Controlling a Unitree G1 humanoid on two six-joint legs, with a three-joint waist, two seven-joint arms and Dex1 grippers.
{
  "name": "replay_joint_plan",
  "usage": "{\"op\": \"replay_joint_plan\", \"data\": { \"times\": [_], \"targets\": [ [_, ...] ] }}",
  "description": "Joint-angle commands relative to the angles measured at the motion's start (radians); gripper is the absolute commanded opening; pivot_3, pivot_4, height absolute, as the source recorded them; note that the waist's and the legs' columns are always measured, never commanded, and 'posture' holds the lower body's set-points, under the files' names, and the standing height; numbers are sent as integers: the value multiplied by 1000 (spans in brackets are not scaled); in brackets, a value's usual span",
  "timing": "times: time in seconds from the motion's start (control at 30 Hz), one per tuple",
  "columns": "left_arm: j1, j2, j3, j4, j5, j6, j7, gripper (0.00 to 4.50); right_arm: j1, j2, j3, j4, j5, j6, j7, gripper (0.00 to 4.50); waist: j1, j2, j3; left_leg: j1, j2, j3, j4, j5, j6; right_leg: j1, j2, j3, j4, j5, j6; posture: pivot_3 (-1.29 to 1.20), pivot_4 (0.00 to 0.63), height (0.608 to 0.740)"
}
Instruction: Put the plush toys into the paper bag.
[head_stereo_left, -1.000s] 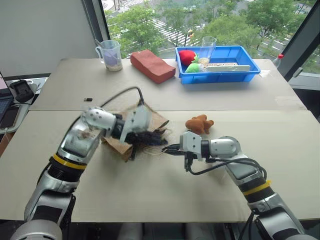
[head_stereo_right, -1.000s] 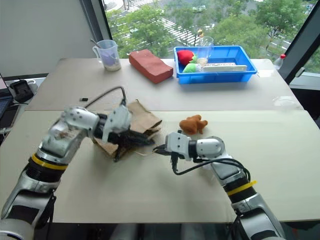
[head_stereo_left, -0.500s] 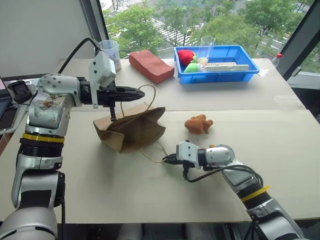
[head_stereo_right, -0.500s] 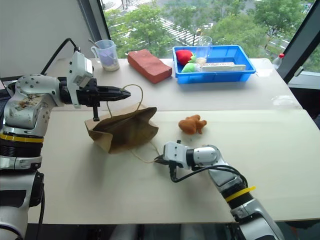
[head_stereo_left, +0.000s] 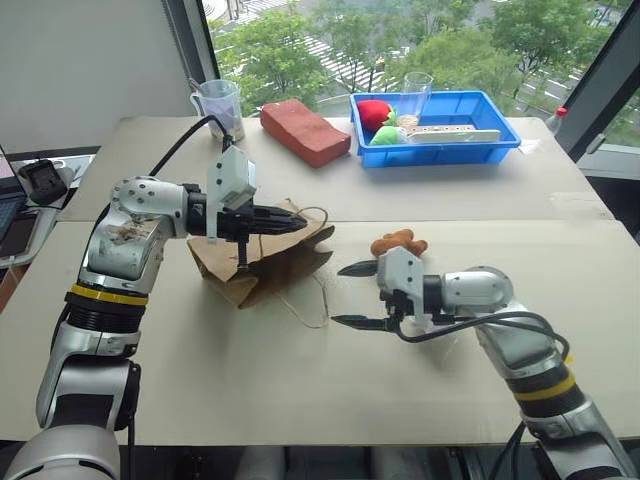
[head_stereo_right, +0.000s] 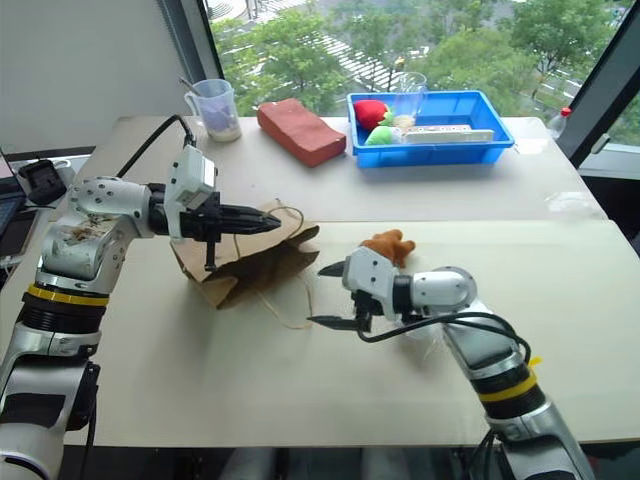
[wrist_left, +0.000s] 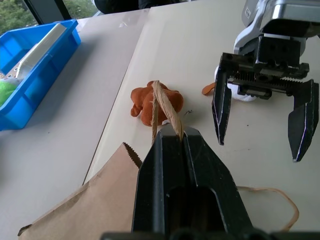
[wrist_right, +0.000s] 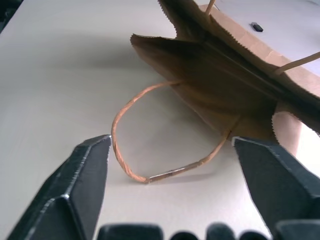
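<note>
On the table, the left gripper (head_stereo_left: 300, 222) is pinching the paper bag's (head_stereo_left: 265, 262) handle while the right gripper (head_stereo_left: 357, 295) is hanging spread wide, with the orange plush toy (head_stereo_left: 399, 243) lying outside, unbagged.

A blue tray (head_stereo_left: 500, 143) (red and green soft toys inside) sits beside a reddish-brown block (head_stereo_left: 305, 131).

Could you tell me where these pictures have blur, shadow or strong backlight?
Left eye view: bright window daylight behind the table; the paper bag casts a soft shadow. Left wrist view: the left gripper is close and soft at the bottom edge, the orange-brown plush toy sharp. Right wrist view: the right gripper has blurred fingertips; the bag's mouth is dark inside.
</note>
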Motion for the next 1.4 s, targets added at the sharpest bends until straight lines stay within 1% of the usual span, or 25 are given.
{"op": "replay_joint_plan", "data": {
  "times": [0.03,0.1,0.17,0.23,0.33,0.43,0.53,0.57,0.7,0.8,0.9,1.0,1.2,1.3,1.4],
  "targets": [
    [-26,-5,4,-6,-1,-19,-8,0,-11,-4,-119,-121,134,179,-72,4480,0,0,0,0,0,0,0,0,0,0,0,0,0,0,0,0,150,740],
    [-28,-10,2,-7,-2,-17,-9,0,-25,27,-167,-150,216,314,-141,4480,-1,0,0,0,0,0,0,0,0,0,0,0,0,0,0,0,150,740],
    [-32,-14,1,-9,-2,-15,-9,0,-40,60,-124,-134,197,363,-192,3947,-2,0,0,0,0,0,0,0,0,0,0,0,1,0,0,0,150,740],
    [-33,-13,-3,-10,5,-22,-11,0,-54,87,-58,-105,143,385,-244,3308,-3,0,0,0,0,0,0,0,0,0,0,0,1,0,0,0,150,740],
    [-31,-10,-4,-14,8,-23,-12,0,-95,113,18,-83,102,416,-284,2224,-6,0,0,0,0,0,0,0,0,-1,0,0,1,0,0,0,150,740],
    [-19,-10,-4,-36,7,-15,-3,0,-192,227,35,-39,120,508,-372,1236,-11,0,0,-1,0,0,0,0,0,-2,0,0,1,0,0,0,150,740],
    [-9,-15,-9,-50,8,-11,5,0,-246,292,65,9,101,520,-405,151,-15,0,0,0,0,-1,0,0,0,-2,0,0,4,0,0,0,150,740],
    [-8,-18,-9,-55,7,-8,9,0,-257,306,90,42,83,501,-407,42,-14,0,0,0,0,-2,0,0,0,-2,0,-1,4,0,0,0,150,740],
    [-8,-29,-8,-67,-1,4,25,0,-279,369,155,223,22,390,-405,42,-14,0,0,0,0,-2,0,0,0,-2,0,-2,4,0,0,0,150,740],
    [-14,-30,-1,-65,-3,10,29,0,-298,413,185,391,-36,276,-400,42,-26,0,0,0,0,-2,0,0,0,-2,0,-2,4,0,0,0,150,740],
    [-18,-25,6,-70,-10,22,33,0,-322,478,178,537,-76,185,-430,42,-36,0,0,0,0,-2,0,1,-1,-2,0,-2,6,0,0,0,150,740],
    [-18,-23,9,-76,-11,29,37,0,-330,547,147,626,-74,134,-441,42,-44,0,0,1,0,-3,-2,1,-1,-3,0,-2,7,0,0,0,150,740],
    [-38,4,33,-47,3,17,46,0,-316,574,191,754,-168,56,-440,42,-50,1,0,1,0,-3,-2,1,-2,-3,0,-2,7,0,1,0,150,740],
    [-40,15,43,-30,9,6,45,0,-296,587,168,756,-180,21,-457,42,-56,0,1,0,0,-4,-2,1,-2,-3,0,-3,7,0,1,0,150,740],
    [-25,18,42,-37,12,0,42,0,-276,591,142,721,-179,-6,-460,42,-60,0,1,4,0,-4,-4,1,-2,-3,0,-2,8,0,0,0,150,740]
  ]
}}
